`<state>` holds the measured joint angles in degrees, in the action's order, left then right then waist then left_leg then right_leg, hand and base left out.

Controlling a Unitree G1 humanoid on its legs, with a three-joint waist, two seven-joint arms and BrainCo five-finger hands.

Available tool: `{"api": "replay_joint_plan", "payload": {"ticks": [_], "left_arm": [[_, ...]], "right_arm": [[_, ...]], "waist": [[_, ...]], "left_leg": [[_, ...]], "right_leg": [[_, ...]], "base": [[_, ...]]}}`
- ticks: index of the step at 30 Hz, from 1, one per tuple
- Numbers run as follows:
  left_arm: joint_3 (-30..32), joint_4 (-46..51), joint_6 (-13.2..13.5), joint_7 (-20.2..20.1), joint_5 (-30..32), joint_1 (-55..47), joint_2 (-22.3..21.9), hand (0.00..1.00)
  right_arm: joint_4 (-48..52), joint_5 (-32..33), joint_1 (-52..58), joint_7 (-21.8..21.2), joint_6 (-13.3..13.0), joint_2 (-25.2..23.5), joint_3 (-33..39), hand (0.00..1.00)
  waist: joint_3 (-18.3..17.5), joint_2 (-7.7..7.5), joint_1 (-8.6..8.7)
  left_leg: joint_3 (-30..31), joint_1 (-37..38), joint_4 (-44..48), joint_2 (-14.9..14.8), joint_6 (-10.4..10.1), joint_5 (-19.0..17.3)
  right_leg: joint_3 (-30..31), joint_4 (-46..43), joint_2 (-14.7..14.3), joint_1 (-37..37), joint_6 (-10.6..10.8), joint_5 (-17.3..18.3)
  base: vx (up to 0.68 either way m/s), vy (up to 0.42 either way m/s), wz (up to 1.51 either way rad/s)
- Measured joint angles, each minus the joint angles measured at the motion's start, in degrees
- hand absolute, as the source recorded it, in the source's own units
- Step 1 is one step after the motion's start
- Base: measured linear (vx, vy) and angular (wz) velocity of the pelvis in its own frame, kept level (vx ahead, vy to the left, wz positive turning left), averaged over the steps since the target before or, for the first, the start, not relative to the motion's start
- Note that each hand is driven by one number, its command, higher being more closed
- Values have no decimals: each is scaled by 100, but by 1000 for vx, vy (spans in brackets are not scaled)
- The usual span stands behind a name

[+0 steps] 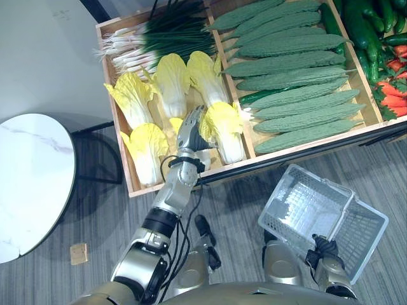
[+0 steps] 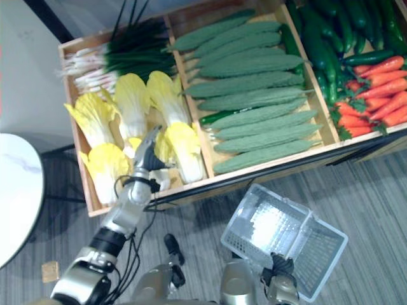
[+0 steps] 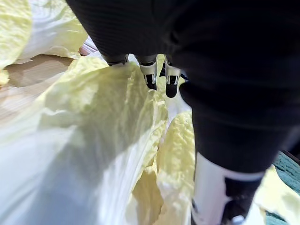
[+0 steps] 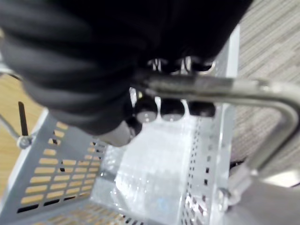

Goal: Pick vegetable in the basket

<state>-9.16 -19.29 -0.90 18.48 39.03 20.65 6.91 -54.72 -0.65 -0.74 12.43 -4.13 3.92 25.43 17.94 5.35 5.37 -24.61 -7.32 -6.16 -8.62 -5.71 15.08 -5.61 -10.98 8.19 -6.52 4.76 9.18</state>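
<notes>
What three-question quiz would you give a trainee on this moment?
1. True or false: the basket already holds a vegetable.
2. The left hand is at which produce? A scallions, B cabbages, C gourds.
3. Fill in: the right hand is curled round the basket's ____.

Key: 1 false, it is empty. 2 B. 3 handle.

Wood veg stand (image 1: 286,151) w/ cabbages (image 1: 172,79), scallions (image 1: 159,32), bitter gourds (image 1: 292,63), cucumbers (image 1: 359,28), carrots (image 2: 375,95).
</notes>
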Motion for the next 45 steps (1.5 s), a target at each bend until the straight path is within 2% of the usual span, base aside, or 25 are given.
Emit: {"api": "replay_joint_plan", "payload": {"ticks": [2,3,4,6,7,11,14,18,21,28,32,34,38,41,44,45], "left_arm": [[90,5,2,34,8,-54,2,0],[149,5,2,42,44,-161,1,0],[174,4,4,44,44,-205,11,0],[240,3,56,69,44,-220,24,0],[259,-21,78,68,47,-211,39,100],[485,-600,200,97,48,-6,155,100],[746,-1215,246,308,75,400,399,100],[1030,-1778,224,317,78,1013,748,100],[1087,-1801,118,291,71,1015,742,100],[834,-1262,-32,111,32,774,761,100],[774,-448,-12,67,33,772,1038,100],[664,-149,5,80,36,783,1208,100],[407,96,30,209,36,927,1237,100],[20,353,181,270,34,1268,1200,100],[-166,583,289,302,32,1364,1127,100],[-211,716,304,305,32,1341,1103,100]], "right_arm": [[51,-1,-12,19,1,-2,-20,100],[110,-1,-27,20,4,0,-47,100],[113,-1,-38,20,4,12,-63,100],[140,12,-70,25,19,60,-130,100],[155,49,-73,25,18,61,-141,100],[202,51,-164,20,18,74,-245,100],[198,45,-210,3,14,72,-434,100],[102,48,-389,-2,2,119,-597,100],[82,50,-405,-14,-3,122,-620,100],[-30,49,-358,-98,35,82,-557,100],[-29,45,-278,-160,72,46,-549,100],[-27,48,-29,-233,79,40,-531,100],[-22,52,325,-325,68,-10,-512,100],[-11,167,505,-338,51,-93,-351,100],[37,291,511,-333,39,-108,-336,100],[110,337,524,-323,40,-97,-332,100]], "waist": [[80,23,-25],[124,124,-24],[130,154,-25],[177,87,-33],[199,52,-38],[260,-45,-113],[329,-133,-154],[464,-188,-66],[469,-194,-4],[458,-242,15],[403,-320,17],[108,-371,15],[-249,-454,12],[-391,-435,36],[-428,-456,22],[-456,-430,-6]], "left_leg": [[2,0,-1,-42,29,-58],[2,1,-1,-120,83,-322],[2,-3,-1,-143,139,-463],[-3,-70,0,-96,136,-492],[-7,-107,0,-39,135,-515],[-84,-146,9,55,190,-505],[-145,-146,30,48,191,-502],[-160,-147,29,4,186,-503],[-169,-144,31,5,173,-509],[-156,356,31,-17,116,-507],[-172,626,31,-46,115,-506],[-207,743,30,-57,114,-505],[-298,939,0,-85,114,-505],[-279,912,-4,-85,15,-610],[-560,1009,-5,-140,42,-726],[-748,1075,-7,-168,20,-820]], "right_leg": [[-28,2,-22,-7,-5,-16],[-69,-1,-104,-31,-2,-12],[-71,-12,-129,-57,12,-3],[-38,-53,-63,-133,73,4],[-30,-89,-17,-194,97,11],[82,-98,65,-298,151,-14],[160,-93,15,-323,139,-31],[181,-51,-30,-332,137,-30],[183,9,-29,-300,137,-30],[9,41,-23,243,138,-30],[-13,68,-20,517,138,-30],[-5,73,-16,623,137,-31],[-2,100,-19,819,135,-33],[18,128,-53,800,129,-36],[142,103,-51,652,68,-159],[-216,80,35,547,-39,-209]], "base": [[-78,31,0],[-58,33,-2],[-60,77,-4],[-12,69,3],[10,44,6],[51,27,-8],[88,-22,-13],[68,-46,-7],[98,-37,-3],[97,-23,2],[28,4,-2],[23,-4,-8],[-5,-7,-3],[-70,13,-1],[-130,51,-53],[-118,33,-66]]}}
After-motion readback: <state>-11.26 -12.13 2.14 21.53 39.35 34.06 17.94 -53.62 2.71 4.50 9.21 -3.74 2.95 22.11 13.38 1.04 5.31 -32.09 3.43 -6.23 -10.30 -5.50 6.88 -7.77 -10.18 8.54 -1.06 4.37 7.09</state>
